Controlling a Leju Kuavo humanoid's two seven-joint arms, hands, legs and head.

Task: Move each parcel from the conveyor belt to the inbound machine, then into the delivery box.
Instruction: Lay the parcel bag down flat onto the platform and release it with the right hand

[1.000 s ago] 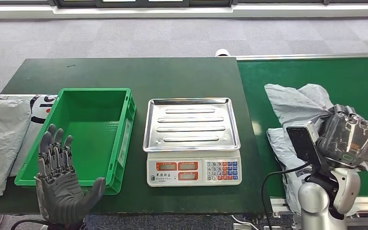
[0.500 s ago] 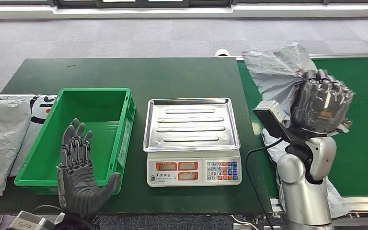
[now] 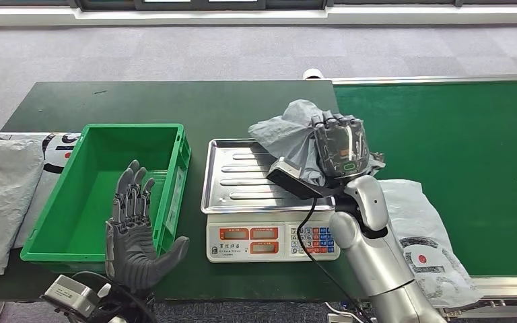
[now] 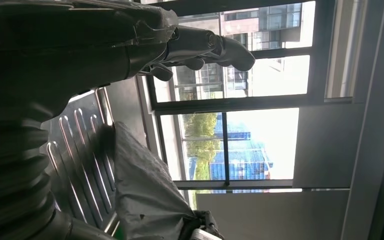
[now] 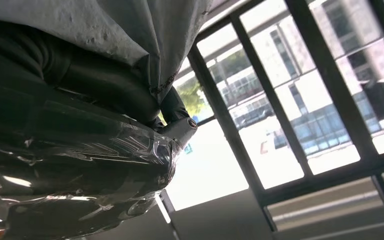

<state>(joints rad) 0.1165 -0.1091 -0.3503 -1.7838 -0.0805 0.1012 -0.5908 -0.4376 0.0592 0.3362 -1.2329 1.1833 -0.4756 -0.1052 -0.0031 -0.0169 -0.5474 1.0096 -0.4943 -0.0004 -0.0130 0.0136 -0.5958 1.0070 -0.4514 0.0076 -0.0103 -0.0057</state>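
Observation:
My right hand [image 3: 340, 147] grips a crumpled grey parcel [image 3: 287, 136] and holds it just over the right part of the scale's steel tray [image 3: 242, 176]. The same grey parcel [image 5: 130, 30] fills the top left of the right wrist view, draped over the dark fingers; the parcel [image 4: 145, 190] also shows beside the tray ribs in the left wrist view. Another white-grey parcel [image 3: 421, 235] lies on the green conveyor belt [image 3: 478, 148] near its front edge. My left hand [image 3: 134, 232] stands open, fingers up, at the front edge of the green delivery box [image 3: 94, 195], holding nothing.
The scale's keypad and displays [image 3: 272, 241] face the front. Grey and printed bags [image 3: 0, 188] lie at the left of the dark table [image 3: 195, 101], beside the box. A white roller end [image 3: 312, 74] sits at the belt's far corner.
My right hand has lifted the grey parcel off the belt and swung it left over the scale tray, uncovering the second parcel. My left hand has shifted right.

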